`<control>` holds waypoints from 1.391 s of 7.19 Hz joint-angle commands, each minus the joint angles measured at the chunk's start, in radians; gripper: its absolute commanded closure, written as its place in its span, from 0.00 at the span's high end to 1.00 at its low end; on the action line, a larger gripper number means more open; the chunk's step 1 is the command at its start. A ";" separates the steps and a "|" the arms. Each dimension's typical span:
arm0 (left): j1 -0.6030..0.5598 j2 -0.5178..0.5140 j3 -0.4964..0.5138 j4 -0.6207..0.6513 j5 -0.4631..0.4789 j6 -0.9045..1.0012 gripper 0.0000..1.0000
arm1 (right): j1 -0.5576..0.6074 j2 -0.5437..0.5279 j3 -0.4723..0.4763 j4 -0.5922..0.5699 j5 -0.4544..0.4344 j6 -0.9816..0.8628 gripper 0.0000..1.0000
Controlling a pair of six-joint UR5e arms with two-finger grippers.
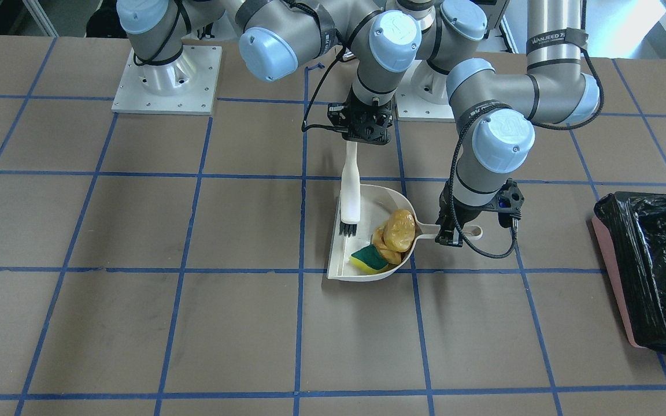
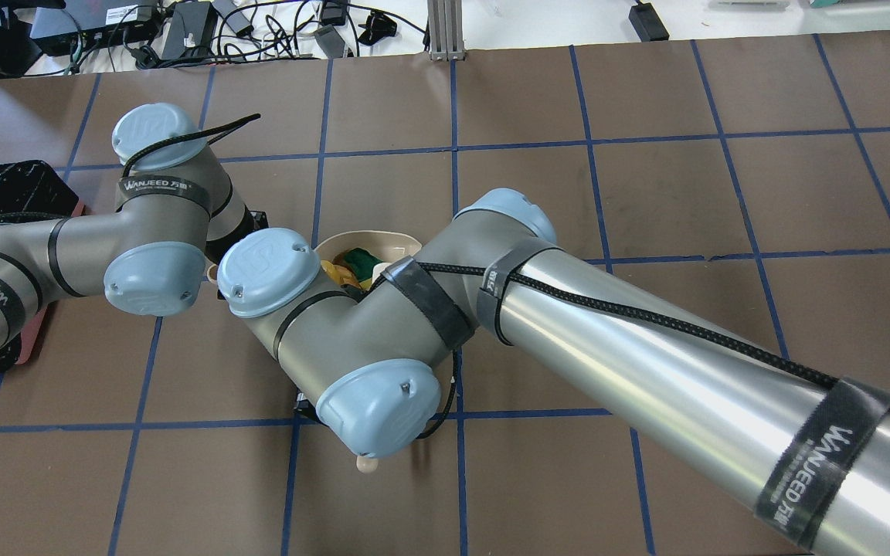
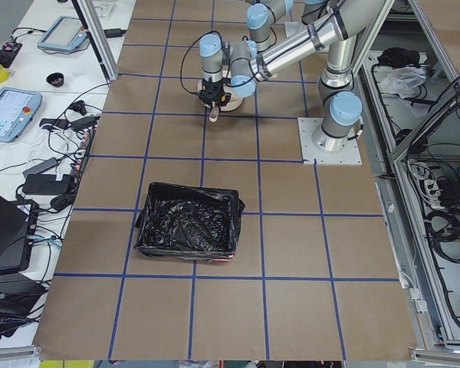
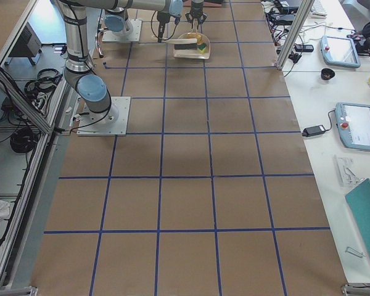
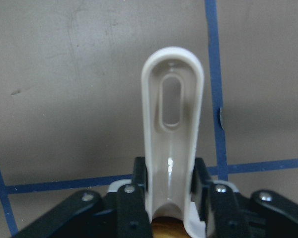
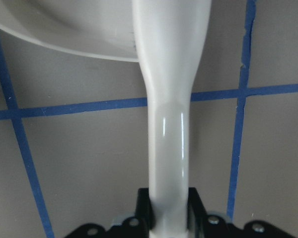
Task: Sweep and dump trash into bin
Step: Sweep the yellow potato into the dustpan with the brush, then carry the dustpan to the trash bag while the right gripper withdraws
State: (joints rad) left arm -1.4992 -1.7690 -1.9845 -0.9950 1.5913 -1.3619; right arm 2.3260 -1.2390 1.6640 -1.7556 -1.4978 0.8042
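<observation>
All the trash lies in the beige dustpan (image 1: 344,257): a golden-brown roll (image 1: 399,229) on top of a tan croissant piece (image 1: 380,240), with a green-and-yellow sponge (image 1: 369,258) beside them. My left gripper (image 1: 450,234) is shut on the dustpan's handle (image 5: 171,124). My right gripper (image 1: 362,134) is shut on the handle of a white brush (image 1: 350,196), whose black bristles rest inside the pan. The bin (image 1: 659,271), pinkish with a black bag, stands well off toward my left. In the overhead view my arms hide most of the pan (image 2: 371,241).
The brown table is marked with a blue tape grid. Both arm bases (image 1: 165,81) stand at the robot's edge. Cables and devices (image 2: 182,31) lie beyond the far edge. In the exterior left view, bare table lies between the bin (image 3: 188,230) and the dustpan.
</observation>
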 commanded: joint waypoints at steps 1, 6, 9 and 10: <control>0.046 0.003 0.065 -0.103 -0.016 0.065 0.00 | 0.001 -0.010 -0.003 0.049 -0.054 -0.020 0.00; 0.193 -0.029 0.309 -0.321 0.008 0.274 0.00 | -0.133 -0.079 0.017 0.134 -0.121 -0.210 0.00; 0.341 -0.053 0.401 -0.347 0.013 0.473 0.00 | -0.316 -0.089 0.017 0.120 -0.117 -0.429 0.00; 0.396 -0.061 0.441 -0.349 0.013 0.500 0.00 | -0.365 -0.091 0.017 0.119 -0.117 -0.485 0.00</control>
State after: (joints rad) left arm -1.1707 -1.8213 -1.5857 -1.3417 1.6048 -0.9121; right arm 2.0251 -1.3260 1.6811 -1.6347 -1.6159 0.3936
